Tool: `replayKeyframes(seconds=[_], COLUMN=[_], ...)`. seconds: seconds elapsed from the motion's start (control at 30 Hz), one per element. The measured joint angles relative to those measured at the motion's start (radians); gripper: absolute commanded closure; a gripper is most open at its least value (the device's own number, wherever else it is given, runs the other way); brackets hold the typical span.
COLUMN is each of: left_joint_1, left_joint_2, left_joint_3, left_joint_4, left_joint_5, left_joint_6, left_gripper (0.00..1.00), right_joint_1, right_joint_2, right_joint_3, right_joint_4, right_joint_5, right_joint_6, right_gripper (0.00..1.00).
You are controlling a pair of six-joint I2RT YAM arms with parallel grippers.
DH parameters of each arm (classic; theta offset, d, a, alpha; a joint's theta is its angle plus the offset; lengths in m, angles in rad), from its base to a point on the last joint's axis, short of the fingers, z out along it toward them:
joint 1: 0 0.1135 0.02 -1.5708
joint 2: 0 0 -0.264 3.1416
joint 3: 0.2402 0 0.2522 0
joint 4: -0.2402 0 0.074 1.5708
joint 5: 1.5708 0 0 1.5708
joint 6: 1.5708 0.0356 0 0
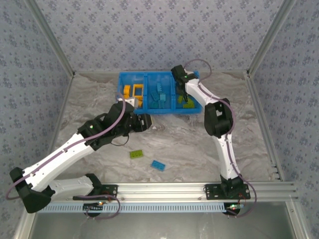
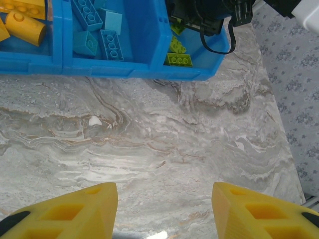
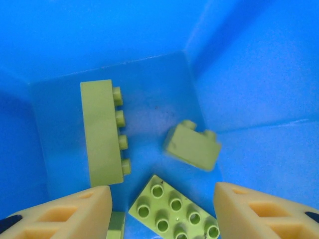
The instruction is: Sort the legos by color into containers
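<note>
Hanging inside the right-hand compartment of the blue bin [image 3: 249, 59], the right claw [image 3: 159, 196] has its yellow fingers [image 3: 65, 214] spread apart and grips nothing. Under it, on the compartment floor, lie lime green pieces. The long green brick [image 3: 102, 132] rests on its side with its studs pointing right. The small green brick [image 3: 192, 147] is tilted and slightly blurred. The flat green brick [image 3: 172, 206] lies studs up, below the gap between the fingertips.

In the top view the middle compartment holds blue bricks [image 1: 159, 97] and the left one holds orange bricks [image 1: 132, 92].

The left claw [image 2: 164, 191] hovers over the marbled bench [image 2: 149, 139] near the front wall of the bin, its fingers wide apart with nothing between them.

Closer to the arm bases, two pieces lie on the bench well apart from the bin: the loose green brick [image 1: 136, 154] and, near it on the right, the loose blue brick [image 1: 158, 165].
</note>
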Motion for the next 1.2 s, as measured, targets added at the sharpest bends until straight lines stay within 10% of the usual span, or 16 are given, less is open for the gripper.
replayKeyframes(seconds=[0.23,0.47,0.87,1.2], left_joint_1=[-0.015,-0.066,-0.175,-0.254], left_joint_2=[-0.006,0.047,0.193,0.388], left_joint_3=[-0.061,-0.206,-0.413,-0.442], left_joint_4=[-0.006,-0.037,0.129,0.343], left_joint_5=[0.005,0.082,0.238,0.259], left_joint_6=[-0.027,-0.200,-0.846,-1.165], left_gripper=[0.47,0.42,0.25,0.26], right_joint_1=[0.028,0.095,0.557,0.846], right_joint_2=[-0.148,-0.622,-1.461,-1.723], right_joint_3=[-0.024,-0.346,-1.217,-1.227], right_joint_4=[0.003,0.160,0.360,0.152], right_joint_5=[0.002,-0.010,-0.374,-0.326], right_joint_6=[-0.014,-0.080,-0.294,-0.218], right_gripper=[0.45,0.44,0.37,0.36])
